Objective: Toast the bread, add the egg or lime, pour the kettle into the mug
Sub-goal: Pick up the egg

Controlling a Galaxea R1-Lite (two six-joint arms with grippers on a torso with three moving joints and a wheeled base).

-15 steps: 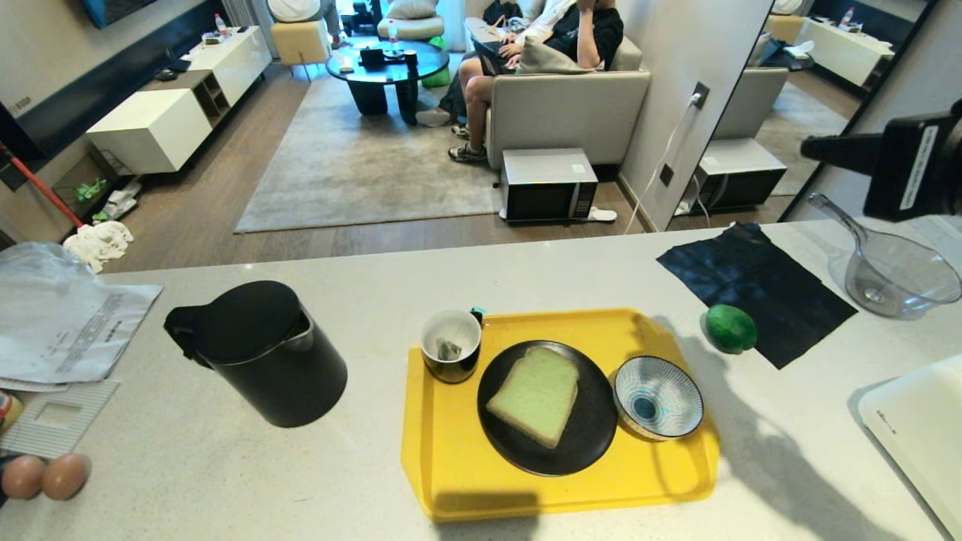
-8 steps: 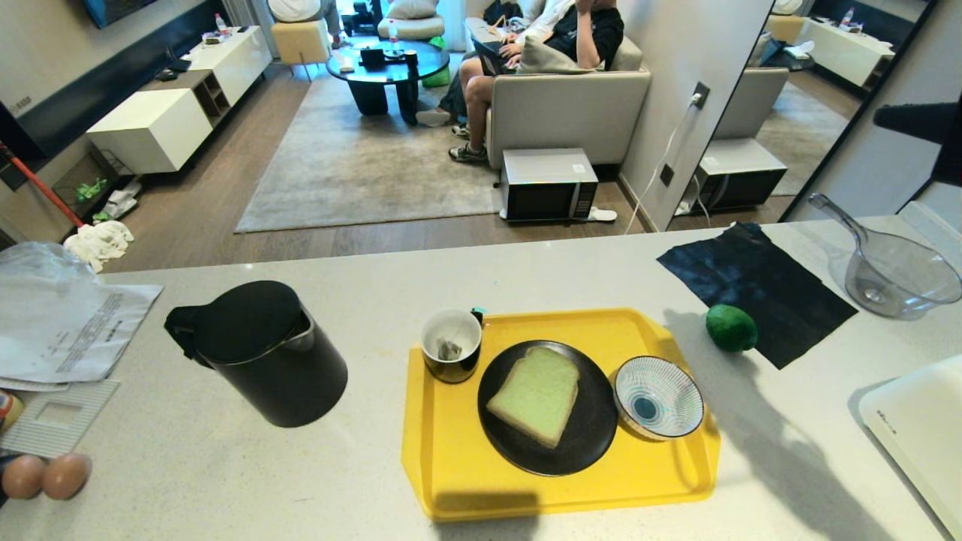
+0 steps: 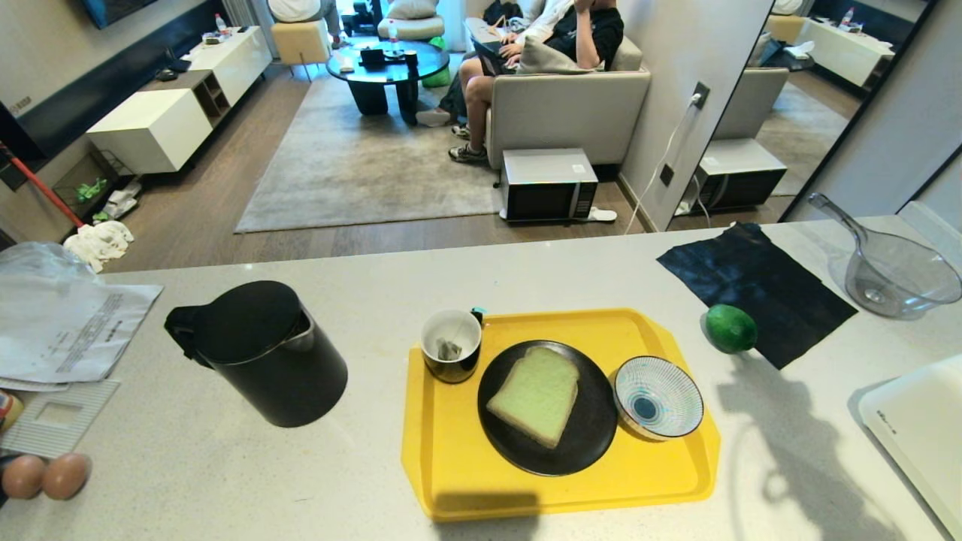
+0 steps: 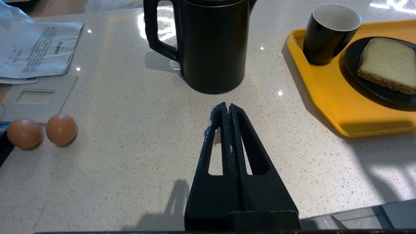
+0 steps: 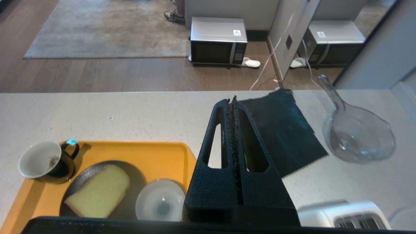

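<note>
The pale green bread lies on a black plate in the yellow tray. Behind it the black mug stands on the tray with a tea bag inside. The black kettle is on the counter to the left, lid down. On the counter right of the tray lies the lime. The eggs are at the far left. My left gripper is shut and empty, low before the kettle. My right gripper hovers shut and empty short of the lime. Neither gripper shows in the head view.
A striped bowl shares the tray. A black cloth and a clear scoop lie at the back right. A white toaster is at the right edge. Two plain brown eggs and papers are at the left.
My right arm, seen at the upper right of the head view a second ago, has drawn back out of it. Its shadow has slid toward the front right. Nothing on the counter moved.
</note>
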